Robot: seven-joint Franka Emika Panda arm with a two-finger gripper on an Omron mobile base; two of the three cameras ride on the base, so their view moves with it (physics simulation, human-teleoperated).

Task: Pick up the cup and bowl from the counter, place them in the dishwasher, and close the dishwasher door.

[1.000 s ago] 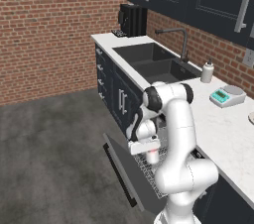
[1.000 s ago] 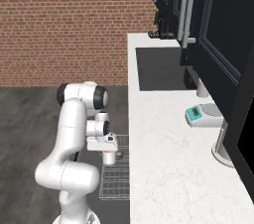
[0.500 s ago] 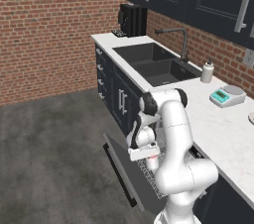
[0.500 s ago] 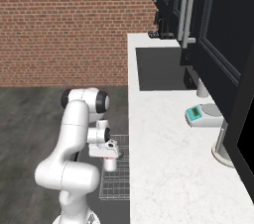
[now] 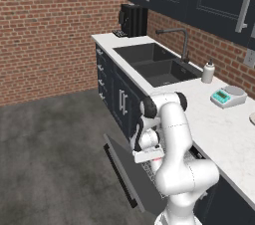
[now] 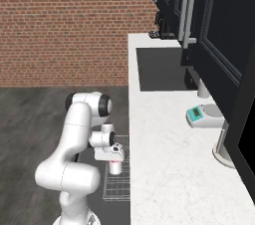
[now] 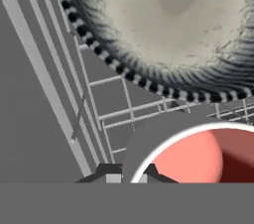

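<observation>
The end effector (image 6: 115, 162) was closed on the cup (image 6: 115, 167), holding it by the rim over the silvery wire rack (image 6: 118, 189) of the dishwasher (image 5: 149, 176). In the hand view the cup (image 7: 198, 158) sat right at the fingertips (image 7: 113, 172), its white rim and red-pink inside turned to the camera, with the rack's wires (image 7: 119, 114) below it. Beyond the cup in that view lay the bowl (image 7: 168, 25) — a pale speckled inside ringed by a dark streaked rim — already resting in the rack, just beside the cup; whether the two touched I could not tell.

The dishwasher door (image 5: 130, 176) hung open, tilted down and out from its bottom hinge toward the floor. On the tabletop (image 6: 169, 154) stood a teal-faced kitchen scale (image 6: 203, 116), well apart from the arm — and past it the dark sink basin (image 6: 162, 68).
</observation>
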